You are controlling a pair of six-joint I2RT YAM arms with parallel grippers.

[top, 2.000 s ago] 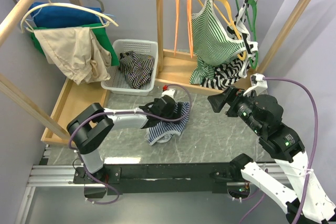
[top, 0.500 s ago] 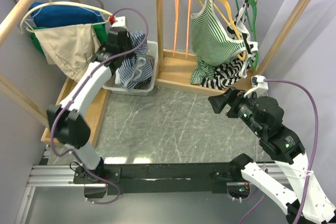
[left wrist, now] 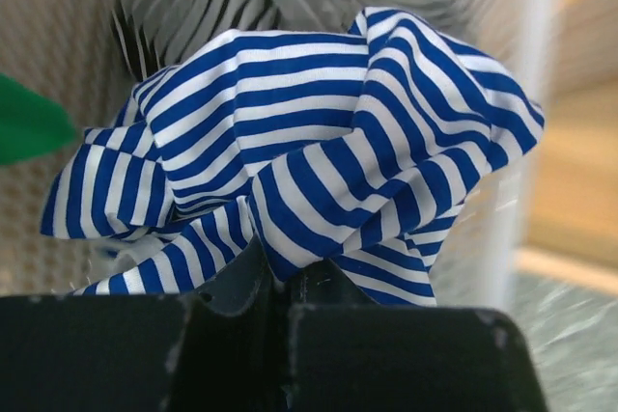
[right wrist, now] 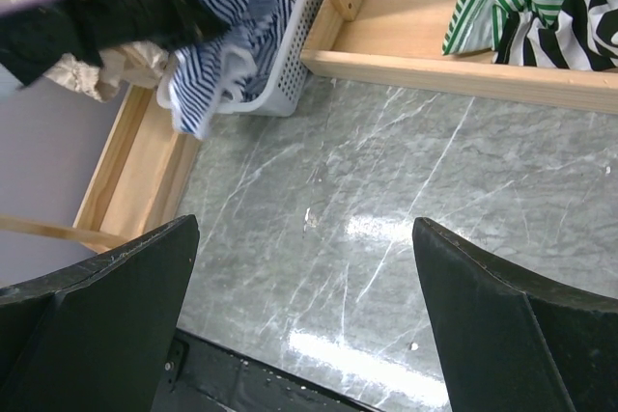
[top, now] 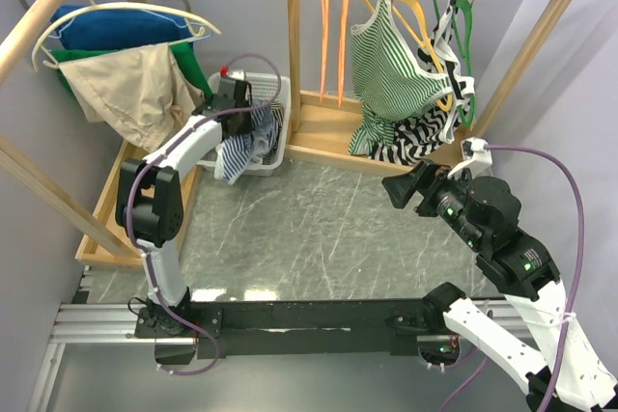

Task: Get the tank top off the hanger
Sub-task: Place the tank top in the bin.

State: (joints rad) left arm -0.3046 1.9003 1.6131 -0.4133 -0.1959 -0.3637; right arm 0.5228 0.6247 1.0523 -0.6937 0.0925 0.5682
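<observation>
A blue-and-white striped tank top (left wrist: 309, 142) hangs bunched from my left gripper (left wrist: 275, 272), which is shut on a fold of it. In the top view the left gripper (top: 232, 101) is over the white basket (top: 279, 147), and the tank top (top: 241, 142) drapes into it and over its front rim. The right wrist view shows the same tank top (right wrist: 217, 55) spilling over the basket (right wrist: 287, 55). My right gripper (right wrist: 304, 229) is open and empty above the grey table (top: 328, 229). Two empty orange hangers (top: 334, 36) hang on the right rack.
A green-striped top on a yellow hanger (top: 386, 65) and a black-and-white striped top (top: 430, 132) hang on the right rack. The left rack carries blue, green and beige garments (top: 126, 94). A dark striped garment lies in the basket behind the tank top.
The left gripper carried the blue-striped tank top from the table up to the basket and now holds it over the basket. The right arm has not moved.
</observation>
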